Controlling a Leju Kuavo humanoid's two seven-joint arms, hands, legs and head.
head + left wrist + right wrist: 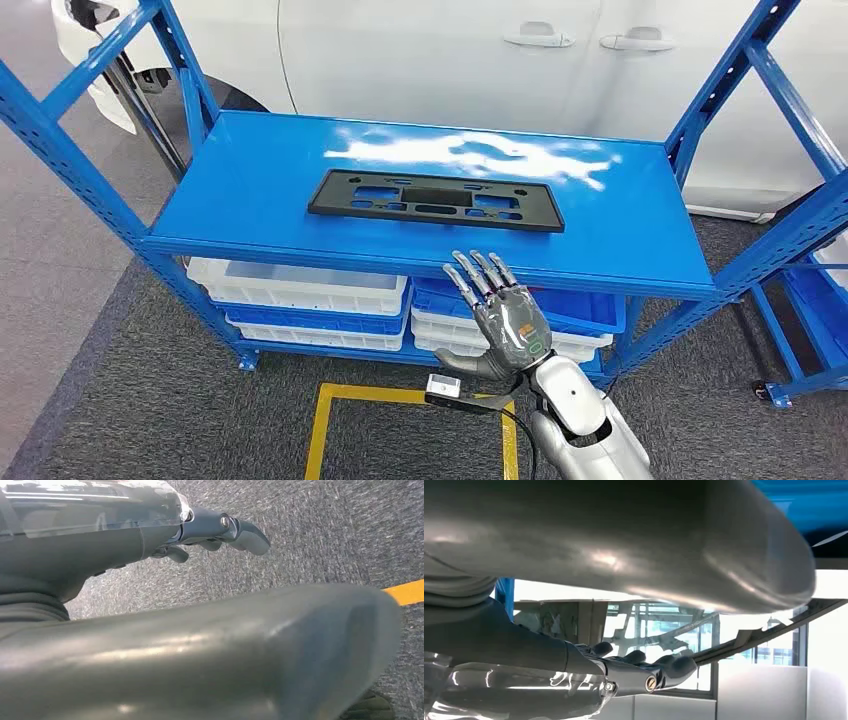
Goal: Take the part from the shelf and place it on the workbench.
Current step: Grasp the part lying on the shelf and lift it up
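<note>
A flat black rectangular part [436, 200] with several cut-outs lies on the top board of the blue shelf [250, 190], near its middle. My right hand [503, 312] is raised in front of the shelf's front edge, fingers spread and pointing up, holding nothing; it is just short of the part's right end. In the right wrist view the thumb and dark fingers [644, 667] are stretched out with nothing between them. My left hand [210, 530] hangs over grey carpet, its fingers slightly bent and empty.
White and blue bins [300, 290] fill the shelf's lower levels. A white car [450, 50] stands behind the shelf. Blue uprights [770, 90] flank the top board. A yellow line [330, 420] marks a square on the grey carpet.
</note>
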